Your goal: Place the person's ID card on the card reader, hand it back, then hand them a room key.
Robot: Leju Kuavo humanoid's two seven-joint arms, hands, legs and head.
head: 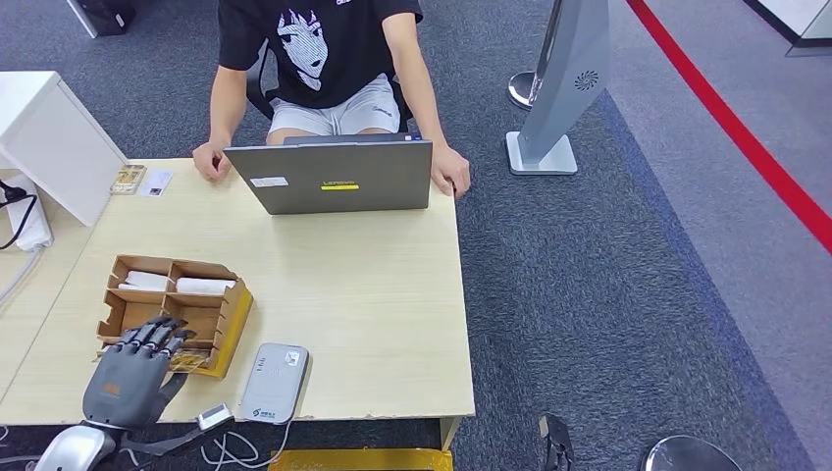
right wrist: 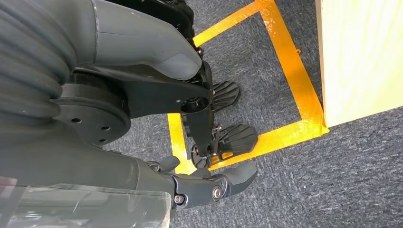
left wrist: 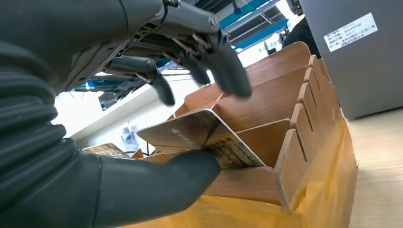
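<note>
One hand does the work at this moment: the left hand (head: 132,368) reaches into the near compartment of the cardboard organizer (head: 234,319), and the left wrist view shows its thumb (left wrist: 157,183) pressed under a worn room key card (left wrist: 199,135) while its darker fingers (left wrist: 228,71) hover spread just above it, not touching, so the card is propped on the thumb rather than clamped. I judge this to be the pick of the room key: the card leans tilted against a divider, with one edge lifted clear, and that is likely why the thumb comes from below, to lever it up until the fingers can close on it. The card reader (head: 274,383) lies flat just beside the hand, on its right, close to the near table edge, with nothing on its top face, so the ID step looks finished or set aside. Beyond the fingertips, well apart, a person (head: 324,59) sits behind an open laptop (head: 329,177), both hands resting at its sides, ready to receive. White slips (head: 177,285) fill the organizer's farther compartments, past the fingertips. The right hand (right wrist: 209,183) hangs beside the table over grey carpet and yellow floor tape (right wrist: 290,71), fingers loosely curled in and holding nothing, kept out of the way.
</note>
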